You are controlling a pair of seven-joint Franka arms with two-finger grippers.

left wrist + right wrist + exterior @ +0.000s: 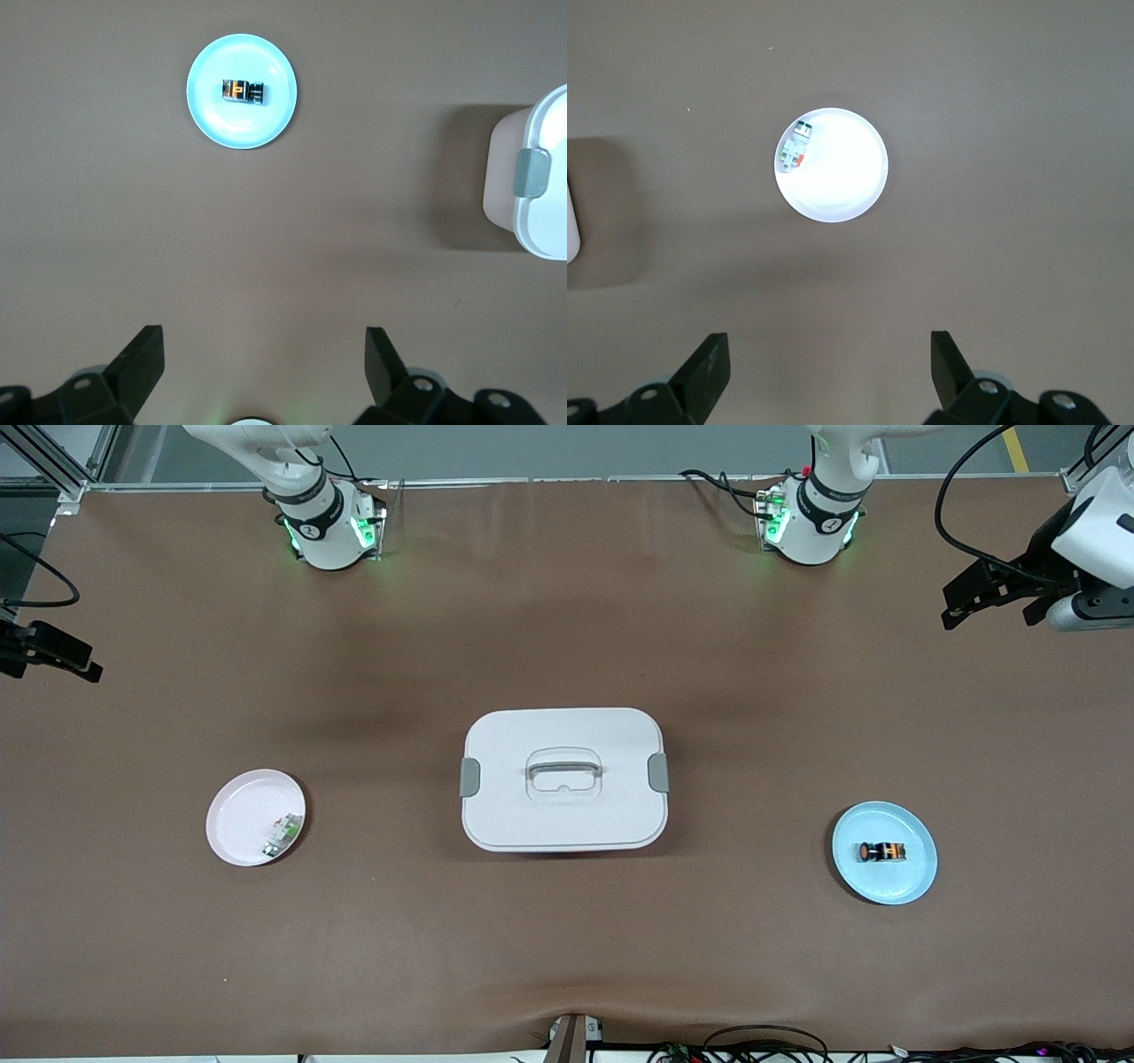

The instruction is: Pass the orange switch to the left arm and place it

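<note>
The orange switch (882,852) lies on its side on a light blue plate (917,872) toward the left arm's end of the table. It also shows in the left wrist view (244,90). The white box (563,778) with grey clasps stands closed at the table's middle, between the two plates. My left gripper (961,602) is up in the air over the table's edge at the left arm's end, open and empty (263,341). My right gripper (84,666) is up over the table's edge at the right arm's end, open and empty (827,345).
A pink plate (235,815) toward the right arm's end holds a small green-and-white component (282,834), also in the right wrist view (796,146). The box's clasp end shows in the left wrist view (536,177). Cables lie along the table's near edge.
</note>
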